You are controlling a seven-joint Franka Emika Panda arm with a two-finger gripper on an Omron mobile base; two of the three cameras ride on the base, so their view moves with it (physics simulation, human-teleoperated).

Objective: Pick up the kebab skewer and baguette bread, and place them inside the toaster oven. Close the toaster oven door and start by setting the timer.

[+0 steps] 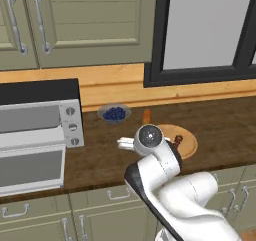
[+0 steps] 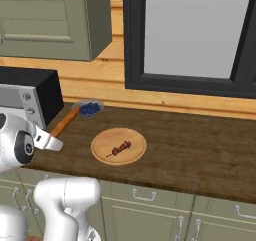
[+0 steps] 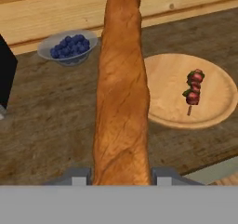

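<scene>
So the gripper (image 3: 122,174) had its fingers clamped on one end of the baguette (image 3: 122,93), holding it up off the counter (image 1: 220,130). In the hand view the loaf ran straight away from the fingers, right up the middle toward the wooden back wall. From the right base view the baguette (image 2: 65,122) stuck out of the gripper (image 2: 47,141) at a slant, its far end pointing at the bowl of blueberries (image 2: 90,108); whether it touched the bowl, I couldn't tell.

The skewer (image 2: 119,149) was lying on the round wooden plate (image 2: 102,155), well apart from the loaf. In the hand view the skewer (image 3: 194,91) sat near the middle of the plate (image 3: 218,107), to the right of the bread, and the bowl (image 3: 67,48) was off to the left by the wall.

The oven (image 1: 37,130) stood at the left end of the counter, black on top, with three knobs (image 1: 73,127) in a column on its right panel. Its door (image 1: 30,170) was hanging down open in front, glass facing up-ish. The arm itself blocked most of the baguette in the left base view, just an orange tip (image 1: 146,116) poking out near the bowl (image 1: 114,113).
</scene>
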